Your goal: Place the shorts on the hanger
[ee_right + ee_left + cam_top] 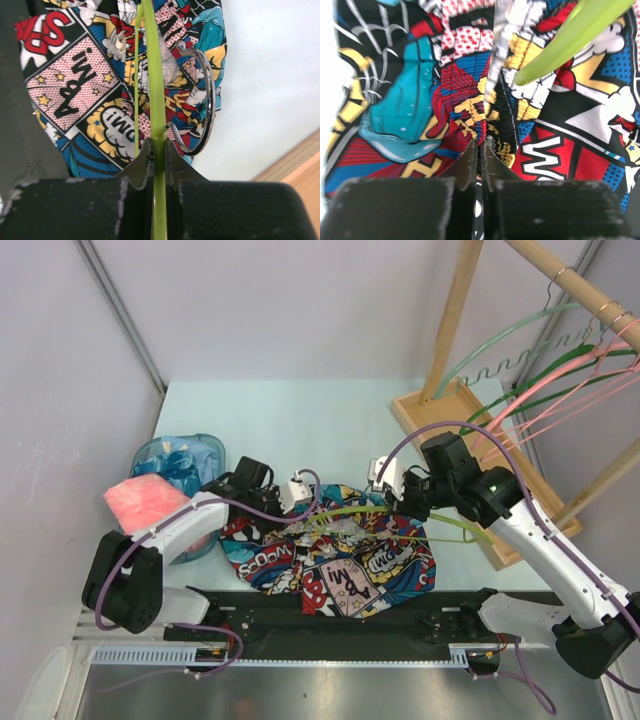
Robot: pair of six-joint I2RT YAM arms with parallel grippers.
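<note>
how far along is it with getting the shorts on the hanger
Done: both things are gripped. The right gripper is shut on the hanger, and the left gripper pinches the shorts. In hand: the hanger is held up above the shorts. Left: the shorts don't look hung on it yet.

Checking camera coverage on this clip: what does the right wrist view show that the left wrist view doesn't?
Right wrist only: the right gripper shut on the hanger, its silver hook, and pale table. Left wrist only: the left gripper pinching a fold of the shorts. Both: the shorts' comic print and a stretch of the hanger.
</note>
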